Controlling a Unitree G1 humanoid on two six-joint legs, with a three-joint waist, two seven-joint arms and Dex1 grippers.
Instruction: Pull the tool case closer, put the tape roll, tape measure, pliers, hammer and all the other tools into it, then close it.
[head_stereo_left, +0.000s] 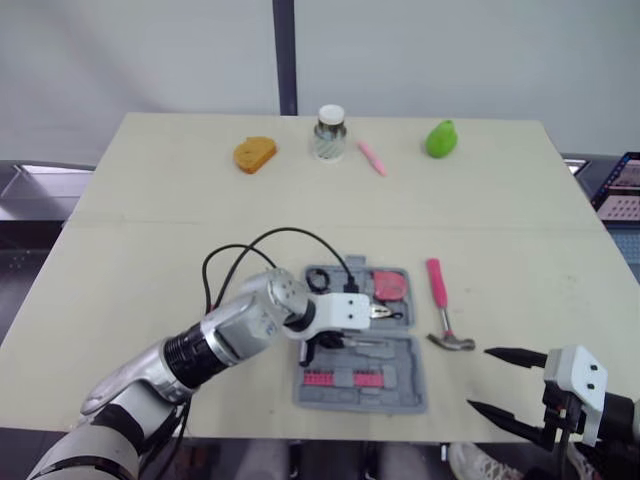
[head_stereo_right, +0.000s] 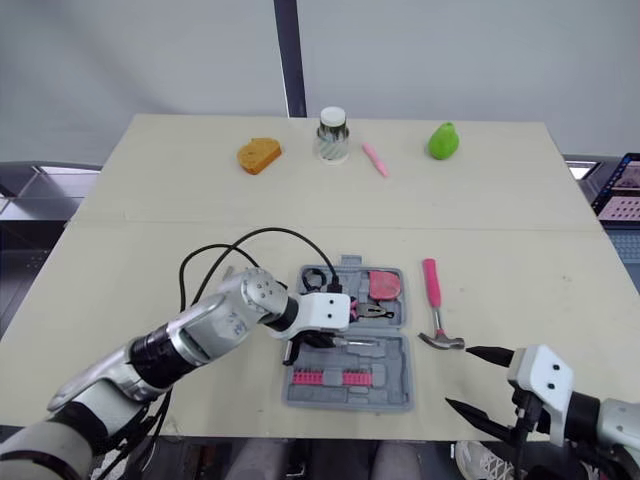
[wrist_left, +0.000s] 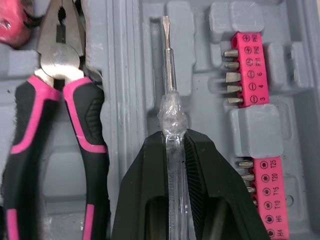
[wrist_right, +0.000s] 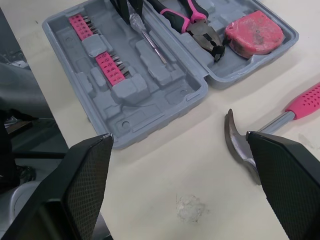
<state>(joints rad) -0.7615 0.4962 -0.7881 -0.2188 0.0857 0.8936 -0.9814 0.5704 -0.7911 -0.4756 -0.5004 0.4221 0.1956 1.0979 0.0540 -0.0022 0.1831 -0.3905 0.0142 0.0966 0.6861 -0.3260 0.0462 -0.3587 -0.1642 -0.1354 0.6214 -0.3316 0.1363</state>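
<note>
We see the grey tool case (head_stereo_left: 405, 392) lying open at the near middle of the table (head_stereo_left: 150, 200). In its near half our left gripper (wrist_left: 175, 141) is clenched on a clear-handled screwdriver (wrist_left: 170, 75). The pliers (wrist_left: 60, 65) and tape measure (wrist_right: 255, 32) sit in the half at 12 o'clock. The hammer (head_stereo_left: 440, 300) lies on the table at the case's 3 o'clock. At 4 o'clock our right gripper (head_stereo_left: 478, 378) hangs with its jaws spread, holding nothing.

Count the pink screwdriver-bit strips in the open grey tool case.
2, both in the near half of the grey plastic tool case: one pink bit strip on the robot's left, the other beside it rightward. The left gripper covers part of the case.
</note>
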